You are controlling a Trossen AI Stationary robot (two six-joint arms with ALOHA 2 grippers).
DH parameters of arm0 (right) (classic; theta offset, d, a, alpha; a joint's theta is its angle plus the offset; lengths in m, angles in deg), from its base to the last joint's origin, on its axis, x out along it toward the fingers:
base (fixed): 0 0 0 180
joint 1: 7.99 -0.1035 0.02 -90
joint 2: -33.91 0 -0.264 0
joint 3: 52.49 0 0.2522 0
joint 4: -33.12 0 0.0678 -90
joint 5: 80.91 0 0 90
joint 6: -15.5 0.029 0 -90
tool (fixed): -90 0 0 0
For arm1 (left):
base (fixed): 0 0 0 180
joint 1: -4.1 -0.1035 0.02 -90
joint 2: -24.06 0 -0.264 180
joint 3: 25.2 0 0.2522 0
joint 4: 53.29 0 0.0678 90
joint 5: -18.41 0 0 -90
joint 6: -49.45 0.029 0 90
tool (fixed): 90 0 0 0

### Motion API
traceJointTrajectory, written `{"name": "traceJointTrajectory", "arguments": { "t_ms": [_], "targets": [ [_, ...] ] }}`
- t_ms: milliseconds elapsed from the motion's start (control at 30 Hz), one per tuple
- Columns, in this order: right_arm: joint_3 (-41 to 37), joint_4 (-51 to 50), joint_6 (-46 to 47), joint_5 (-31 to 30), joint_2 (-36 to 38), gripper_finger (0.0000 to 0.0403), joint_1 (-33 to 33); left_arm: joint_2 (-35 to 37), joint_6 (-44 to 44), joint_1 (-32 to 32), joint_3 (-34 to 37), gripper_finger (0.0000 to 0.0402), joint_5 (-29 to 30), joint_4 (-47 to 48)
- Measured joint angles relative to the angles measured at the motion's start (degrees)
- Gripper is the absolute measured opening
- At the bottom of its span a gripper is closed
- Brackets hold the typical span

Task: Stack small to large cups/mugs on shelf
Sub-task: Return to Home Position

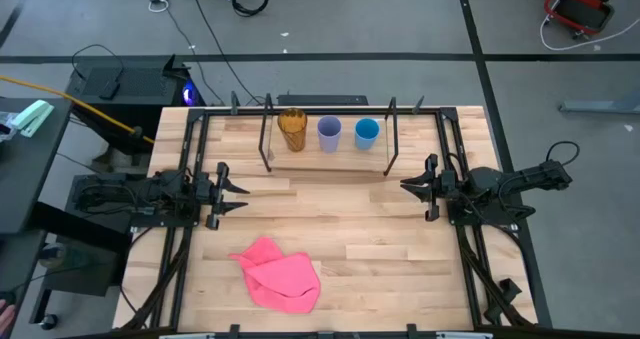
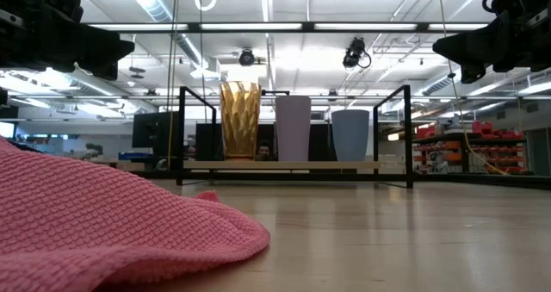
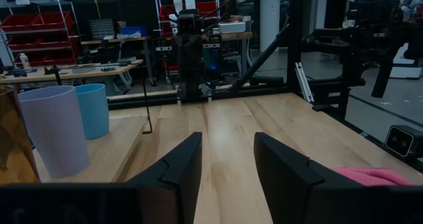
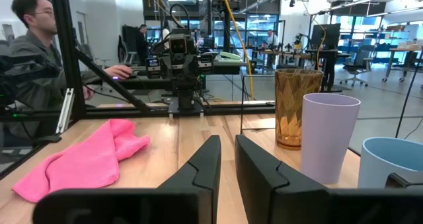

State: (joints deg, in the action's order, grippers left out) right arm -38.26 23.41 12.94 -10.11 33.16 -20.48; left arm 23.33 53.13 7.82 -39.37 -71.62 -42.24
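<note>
Currently: shelf (image 1: 335,160), far end of counter (image 1: 380,249), bearing amber-brown cup (image 1: 292,129), lavender cup (image 1: 329,132), blue cup (image 1: 366,131), standing apart. Probably light, rigid, slippery; grip mid-wall. Left pincer (image 1: 238,196) wide, right pincer (image 1: 406,186) narrow; both empty.

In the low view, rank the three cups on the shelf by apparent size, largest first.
1. amber cup, the tallest
2. lavender cup
3. blue cup, the shortest
They stand in one row on the shelf, about equally far from the camera, so nearness does not skew the order.
</note>
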Motion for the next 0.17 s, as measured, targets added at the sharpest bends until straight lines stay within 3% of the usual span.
{"name": "traceJointTrajectory", "arguments": {
  "t_ms": [167],
  "targets": [
    [0.0, 0.0, 0.0, 0.0, 0.0, 0.0052, 0.0, 0.0, 0.0, 0.0, 0.0, 0.0147, 0.0, 0.0]
  ]
}}
